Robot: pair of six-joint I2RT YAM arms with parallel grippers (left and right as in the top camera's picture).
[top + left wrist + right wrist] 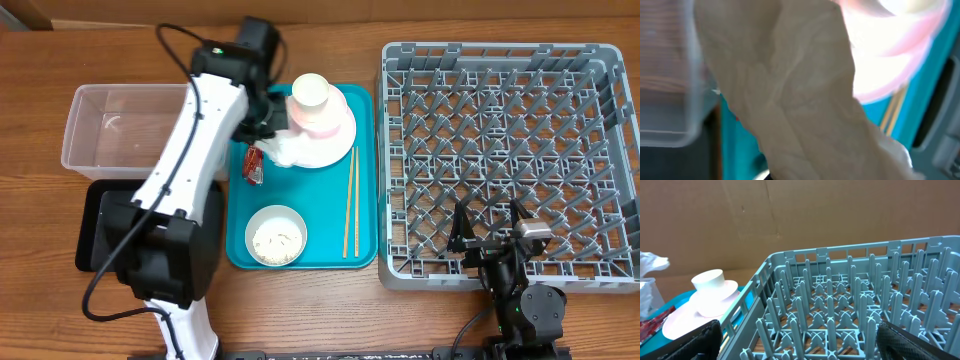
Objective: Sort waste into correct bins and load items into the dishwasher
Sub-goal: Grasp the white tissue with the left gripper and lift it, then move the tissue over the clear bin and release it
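Pinching crumpled tissue (pixel 284 150), left hand (pixel 268 128) sits at left edge of plate (pixel 338 148), clear tub (pixel 100 135) open nearby. Right hand (pixel 490 230) spread wide over near rim of dish rack (pixel 500 52).

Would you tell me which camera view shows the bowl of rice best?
The overhead view: the white bowl sits whole and unobstructed on the teal tray, rice visible inside. Neither wrist view shows it.

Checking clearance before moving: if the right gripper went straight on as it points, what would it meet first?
Probably the dish rack: its upright pegs fill the view ahead of the open right gripper, though depth is unclear.
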